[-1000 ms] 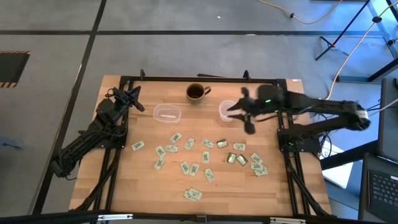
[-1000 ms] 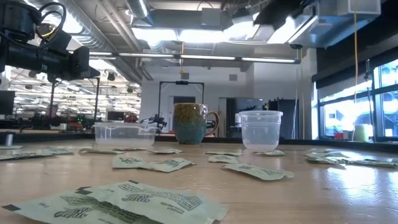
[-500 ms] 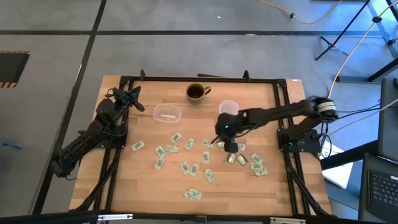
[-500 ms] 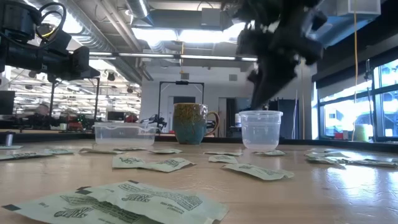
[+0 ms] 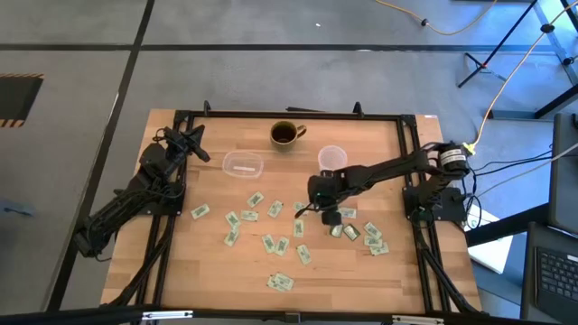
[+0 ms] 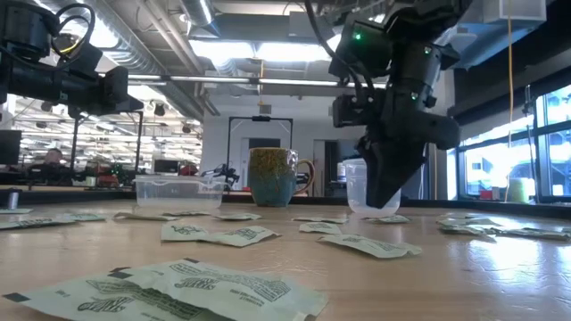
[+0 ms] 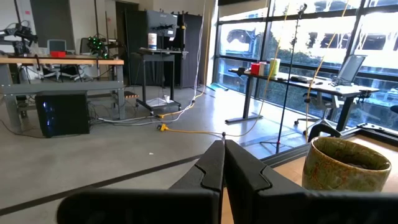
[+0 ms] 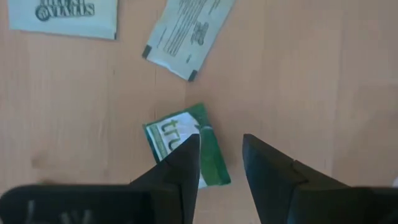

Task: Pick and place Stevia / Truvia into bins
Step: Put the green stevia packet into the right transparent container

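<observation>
1. The right gripper [image 8: 214, 155] is hanging open over a green sachet [image 8: 186, 152] lying on the table [image 5: 361, 271].
2. The left gripper [image 7: 222, 163] is waiting closed by the table's left edge.

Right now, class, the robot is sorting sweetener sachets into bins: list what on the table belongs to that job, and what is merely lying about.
Belongs to the job:
small pale green paper sachets
shallow clear plastic tub
small round clear plastic cup
right gripper, open above a green sachet

Lying about:
dark handled mug
</observation>
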`<action>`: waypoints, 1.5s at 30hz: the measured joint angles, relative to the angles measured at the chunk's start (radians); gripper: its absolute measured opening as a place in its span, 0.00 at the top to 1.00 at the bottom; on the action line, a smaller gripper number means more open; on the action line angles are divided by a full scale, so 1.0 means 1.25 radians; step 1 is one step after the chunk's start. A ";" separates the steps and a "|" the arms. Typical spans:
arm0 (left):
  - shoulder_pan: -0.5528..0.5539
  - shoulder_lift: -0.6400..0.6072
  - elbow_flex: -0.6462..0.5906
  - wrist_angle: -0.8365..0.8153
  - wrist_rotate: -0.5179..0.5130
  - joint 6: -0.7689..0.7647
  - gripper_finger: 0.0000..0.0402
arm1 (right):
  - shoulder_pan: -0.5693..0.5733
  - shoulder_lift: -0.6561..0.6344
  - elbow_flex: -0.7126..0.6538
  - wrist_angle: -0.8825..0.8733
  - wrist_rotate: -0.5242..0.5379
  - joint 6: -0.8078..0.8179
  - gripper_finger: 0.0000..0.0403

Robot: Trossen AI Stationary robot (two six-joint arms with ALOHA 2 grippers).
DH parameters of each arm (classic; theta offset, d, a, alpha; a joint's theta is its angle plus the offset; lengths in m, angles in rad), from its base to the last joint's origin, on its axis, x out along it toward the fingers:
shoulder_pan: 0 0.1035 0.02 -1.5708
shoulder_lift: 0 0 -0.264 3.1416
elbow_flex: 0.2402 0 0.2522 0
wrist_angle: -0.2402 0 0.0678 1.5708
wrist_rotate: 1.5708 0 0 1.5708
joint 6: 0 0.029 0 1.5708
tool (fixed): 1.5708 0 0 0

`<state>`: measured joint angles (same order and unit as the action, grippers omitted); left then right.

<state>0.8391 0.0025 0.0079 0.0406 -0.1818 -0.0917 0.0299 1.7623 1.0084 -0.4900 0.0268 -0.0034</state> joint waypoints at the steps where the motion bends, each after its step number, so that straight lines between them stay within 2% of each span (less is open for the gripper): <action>1: 0.000 0.000 0.000 0.000 0.000 0.000 0.98 | 0.000 0.003 0.000 0.000 -0.001 0.000 0.71; 23: 0.000 0.000 0.000 0.000 0.000 0.000 0.98 | 0.001 0.040 0.001 0.001 -0.003 -0.004 0.98; 30: 0.000 0.000 0.000 0.000 0.000 0.000 0.99 | 0.001 0.041 0.001 -0.001 -0.003 -0.002 0.99; 35: 0.000 0.000 0.000 0.000 0.000 0.000 0.99 | 0.000 0.046 0.044 -0.072 -0.002 -0.003 0.99; 45: 0.000 0.000 0.000 0.000 0.000 0.000 0.98 | 0.000 0.044 0.224 -0.293 -0.001 -0.077 0.99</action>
<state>0.8391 0.0025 0.0082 0.0402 -0.1818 -0.0914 0.0299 1.8175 1.2888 -0.8567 0.0252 -0.0997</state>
